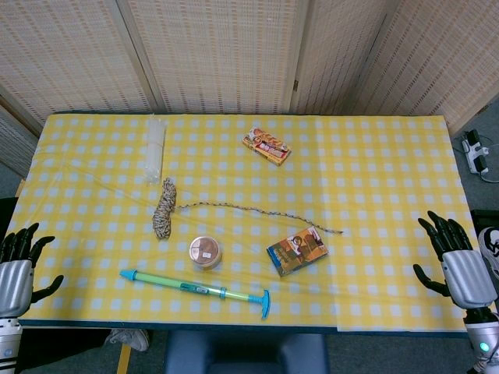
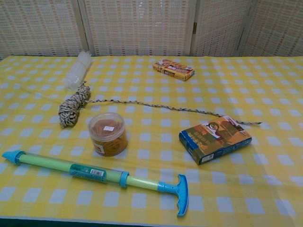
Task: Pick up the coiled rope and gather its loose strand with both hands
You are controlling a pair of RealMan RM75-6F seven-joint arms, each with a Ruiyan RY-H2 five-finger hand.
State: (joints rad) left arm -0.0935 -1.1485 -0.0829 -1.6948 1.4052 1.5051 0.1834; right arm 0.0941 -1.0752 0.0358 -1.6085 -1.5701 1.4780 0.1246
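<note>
A coiled rope (image 1: 163, 209) of mixed tan and dark fibres lies on the yellow checked table, left of centre; the chest view shows the coil (image 2: 72, 107) too. Its loose strand (image 1: 257, 212) runs right from the coil and ends near a small box, and in the chest view the strand (image 2: 175, 109) crosses the table's middle. My left hand (image 1: 19, 261) hangs at the table's front left corner, fingers spread, holding nothing. My right hand (image 1: 456, 257) sits at the front right edge, also spread and empty. Both hands are far from the rope, and neither shows in the chest view.
A blue-green water pump toy (image 1: 199, 289) lies along the front edge. A round tub (image 1: 205, 252) stands just right of the coil's lower end. A dark box (image 1: 297, 252) lies at the strand's end, a red box (image 1: 267, 146) farther back, and a clear plastic roll (image 1: 155, 148) behind the coil.
</note>
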